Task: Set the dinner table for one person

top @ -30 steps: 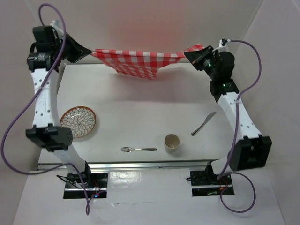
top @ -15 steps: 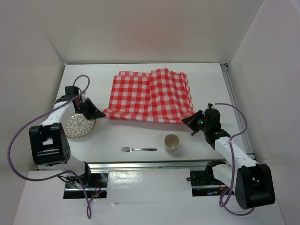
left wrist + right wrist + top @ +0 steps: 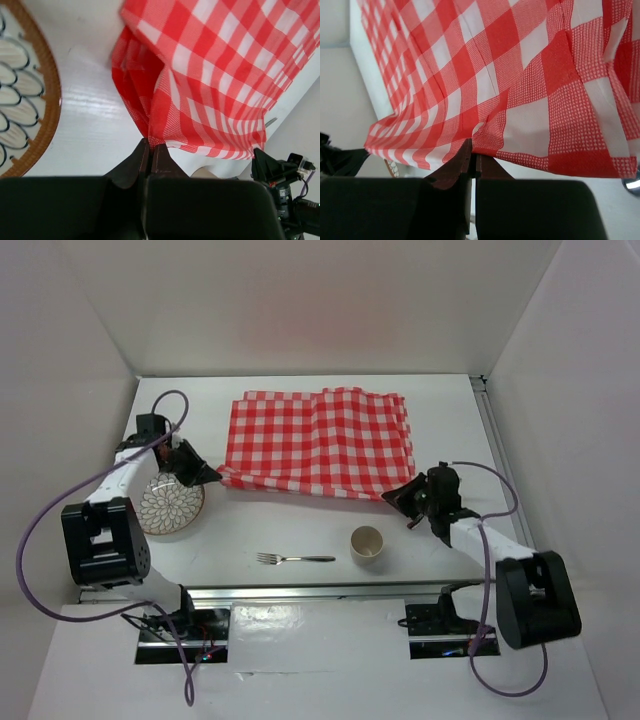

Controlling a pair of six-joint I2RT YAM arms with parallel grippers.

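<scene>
The red-and-white checked cloth [image 3: 320, 440] lies spread over the back half of the white dinner table [image 3: 300, 520], with slight folds along its raised near edge. My left gripper [image 3: 213, 477] is shut on the cloth's near left corner [image 3: 150, 135], low over the table. My right gripper [image 3: 393, 498] is shut on the near right corner [image 3: 485, 132]. In the left wrist view the gripper [image 3: 151, 145] pinches bunched cloth [image 3: 215, 65]. In the right wrist view the gripper [image 3: 474, 155] pinches the cloth [image 3: 520, 75] at its hem.
A patterned brown-rimmed plate [image 3: 172, 508] sits under the left arm, also seen as the plate [image 3: 30, 100] beside the left jaws. A cream cup [image 3: 367, 542] and a fork [image 3: 295, 558] lie near the front edge. Grey walls enclose the table.
The cloth, held stretched in the air at the back a second ago, has come down and its back part now lies on the table, its near edge still held up. Both arms lowered and drew toward the near side.
</scene>
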